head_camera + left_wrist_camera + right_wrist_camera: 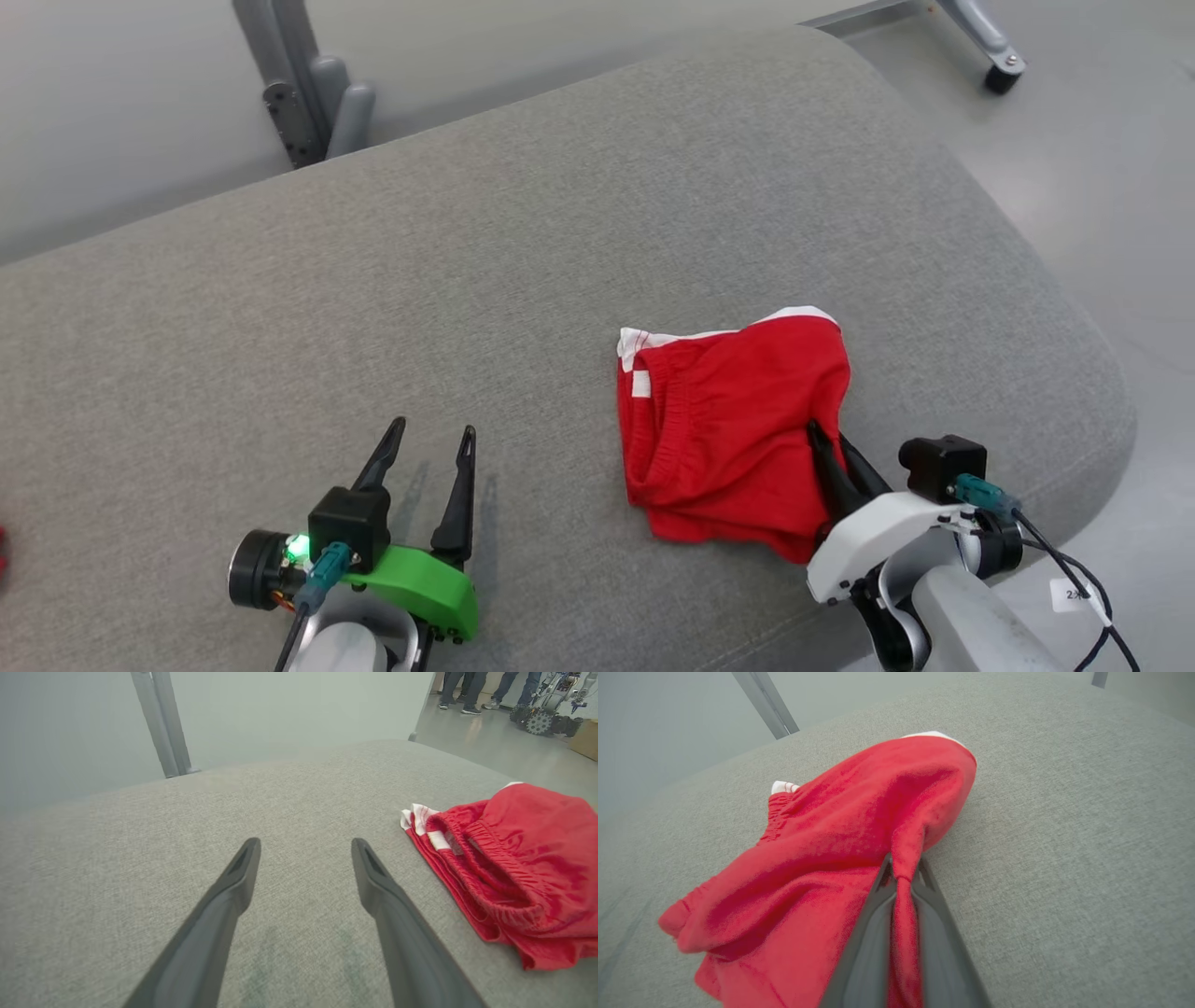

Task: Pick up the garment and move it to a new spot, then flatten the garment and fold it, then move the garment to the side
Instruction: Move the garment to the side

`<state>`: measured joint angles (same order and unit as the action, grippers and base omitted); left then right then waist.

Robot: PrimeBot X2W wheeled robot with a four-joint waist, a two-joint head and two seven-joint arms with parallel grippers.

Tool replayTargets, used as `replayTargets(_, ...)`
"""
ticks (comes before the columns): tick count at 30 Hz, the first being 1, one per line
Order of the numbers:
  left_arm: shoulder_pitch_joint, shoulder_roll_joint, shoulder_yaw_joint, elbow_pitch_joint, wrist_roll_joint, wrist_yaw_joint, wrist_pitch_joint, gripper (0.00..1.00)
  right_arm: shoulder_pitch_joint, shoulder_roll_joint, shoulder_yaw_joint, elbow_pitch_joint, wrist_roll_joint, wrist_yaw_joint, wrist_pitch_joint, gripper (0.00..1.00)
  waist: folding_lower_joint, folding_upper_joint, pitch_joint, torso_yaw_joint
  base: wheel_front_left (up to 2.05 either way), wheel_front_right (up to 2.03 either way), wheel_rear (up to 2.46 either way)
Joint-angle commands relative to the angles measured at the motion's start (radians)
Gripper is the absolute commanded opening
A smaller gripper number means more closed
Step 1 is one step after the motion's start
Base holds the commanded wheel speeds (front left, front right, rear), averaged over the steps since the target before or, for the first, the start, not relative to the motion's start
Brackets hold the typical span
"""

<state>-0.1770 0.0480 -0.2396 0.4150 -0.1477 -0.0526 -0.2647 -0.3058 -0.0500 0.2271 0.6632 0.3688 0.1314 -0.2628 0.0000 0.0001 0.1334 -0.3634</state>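
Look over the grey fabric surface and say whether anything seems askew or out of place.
The red fabric garment with white trim lies bunched and rumpled, not flat, near the right end of the grey cushioned surface. The shut right gripper clamps one pinched fold of it. The open left gripper sits apart.

Seemingly a robotics lab: bare grey floor (490, 751), another wheeled robot (537, 718), people's legs (469, 688), castered metal frame (977, 30).
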Motion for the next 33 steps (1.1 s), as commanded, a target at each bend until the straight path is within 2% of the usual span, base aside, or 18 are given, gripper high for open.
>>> replayTargets(1,-0.012,0.005,-0.001,0.002,0.005,-0.002,0.001,1.0,-0.021,-0.002,0.0,-0.007,-0.004,-0.001,-0.003,0.0,0.0,-0.0001,0.027,-0.042,0.0,0.0,0.0)
replayTargets(10,-0.063,0.007,0.013,-0.008,0.047,-0.012,0.001,1.0,-0.168,-0.048,0.014,0.027,-0.062,-0.001,-0.003,0.0,0.0,-0.0001,0.153,0.098,0.0,0.0,0.0)
replayTargets(16,-0.109,0.011,0.022,-0.019,0.076,-0.02,0.001,1.0,-0.341,-0.143,-0.011,0.121,-0.097,-0.001,-0.003,0.0,0.0,-0.0001,0.251,0.191,0.0,0.0,0.0)
replayTargets(19,-0.129,0.012,0.02,-0.032,0.09,-0.024,0.001,1.0,-0.428,-0.208,-0.076,0.208,-0.118,-0.001,-0.003,0.0,0.0,-0.0001,0.292,0.231,0.0,0.0,0.0)
replayTargets(24,-0.157,0.015,0.021,-0.05,0.108,-0.025,0.001,1.0,-0.534,-0.325,-0.247,0.364,-0.21,-0.001,-0.003,0.0,0.0,-0.0001,0.335,0.28,0.0,0.0,0.0)
replayTargets(28,-0.164,0.014,0.012,-0.059,0.117,-0.026,0.001,1.0,-0.556,-0.376,-0.396,0.431,-0.3,-0.001,-0.003,0.01,0.0,-0.0001,0.336,0.3,0.0,0.0,0.0)
replayTargets(30,-0.164,0.013,0.009,-0.062,0.115,-0.025,0.001,1.0,-0.55,-0.397,-0.471,0.418,-0.347,-0.001,-0.003,1.0,0.0,-0.0001,0.329,0.302,0.0,0.0,0.0)
replayTargets(33,-0.158,0.011,0.009,-0.063,0.108,-0.021,0.001,1.0,-0.522,-0.38,-0.585,0.363,-0.428,-0.001,-0.003,1.0,0.0,-0.0001,0.31,0.3,0.0,0.0,0.0)
